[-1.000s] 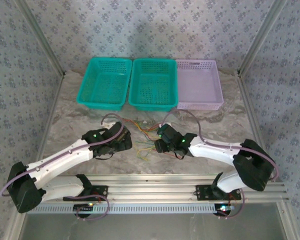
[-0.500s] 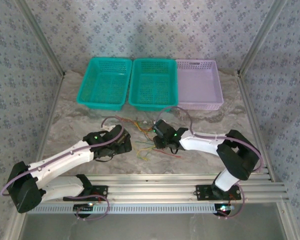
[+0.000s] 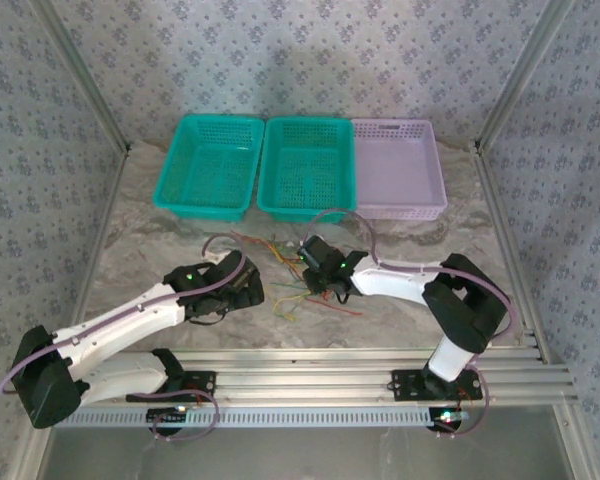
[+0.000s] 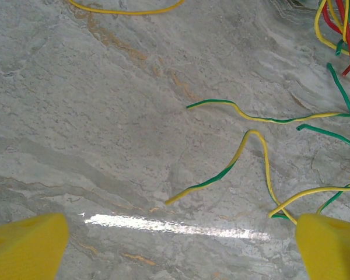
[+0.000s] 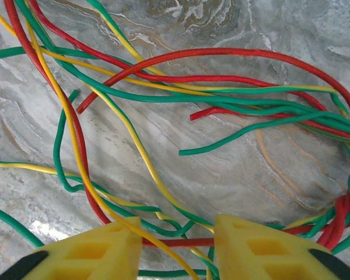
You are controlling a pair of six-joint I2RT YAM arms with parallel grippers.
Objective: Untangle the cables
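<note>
The cables (image 3: 283, 262) lie as a loose tangle of thin red, yellow and green wires on the marble table between my two grippers. My right gripper (image 3: 310, 270) is down over the tangle. In the right wrist view the right gripper (image 5: 178, 248) is open, and a red wire (image 5: 181, 241), a yellow one and green ones cross the gap between its yellow fingers (image 5: 90, 251). My left gripper (image 3: 250, 287) sits left of the tangle. In the left wrist view it (image 4: 175, 251) is wide open over bare marble, with a yellow-green wire end (image 4: 221, 173) lying just beyond it.
Two teal baskets (image 3: 210, 165) (image 3: 305, 168) and a lilac basket (image 3: 398, 168) stand in a row at the back of the table. Aluminium frame posts rise at both sides. A metal rail (image 3: 310, 368) runs along the near edge.
My right arm has reached further left and away from me, bringing its gripper onto the tangle, with its elbow folded in. The left arm has barely moved.
</note>
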